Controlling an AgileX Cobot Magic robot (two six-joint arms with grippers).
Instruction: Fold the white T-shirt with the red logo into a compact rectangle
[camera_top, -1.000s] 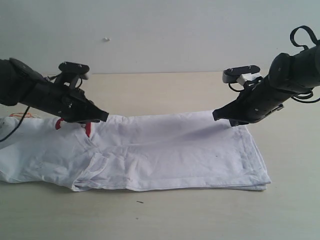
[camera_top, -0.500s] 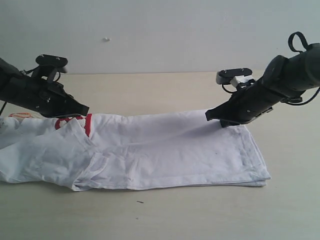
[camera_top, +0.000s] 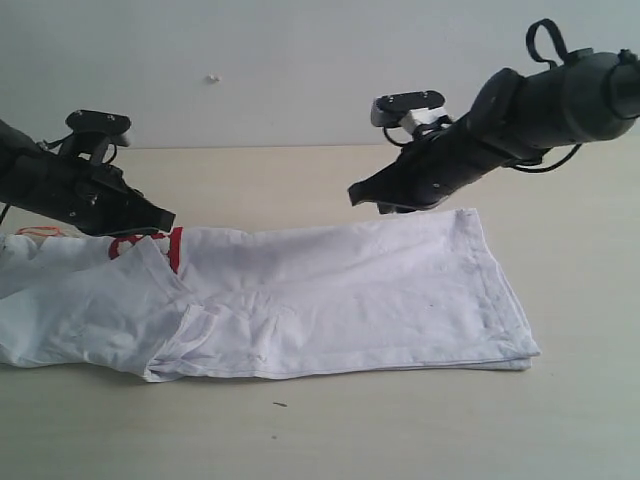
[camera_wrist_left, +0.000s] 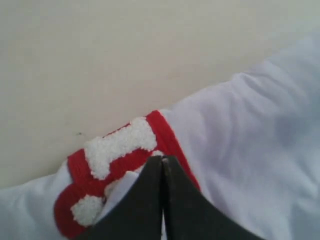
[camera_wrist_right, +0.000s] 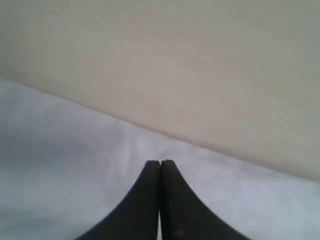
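The white T-shirt (camera_top: 330, 300) lies flat across the table in a long folded band, with a rumpled sleeve at the front left. A bit of the red logo (camera_top: 176, 248) shows at its far edge. My left gripper (camera_top: 168, 217) hovers just over that spot, shut and holding nothing. In the left wrist view its tips (camera_wrist_left: 162, 159) sit above the fuzzy white and red logo (camera_wrist_left: 120, 147). My right gripper (camera_top: 356, 194) is shut and empty, raised above the shirt's far edge near the middle. The right wrist view shows its tips (camera_wrist_right: 160, 163) over plain white cloth (camera_wrist_right: 60, 150).
The beige table (camera_top: 300, 430) reaches a pale wall behind. An orange tag (camera_top: 38, 230) peeks out at the shirt's far left end. A small dark speck (camera_top: 280, 404) lies on the table in front of the shirt.
My right gripper has lifted off the shirt's far right corner and swung left toward the middle. My left gripper drew back to the left a second ago and has since held still.
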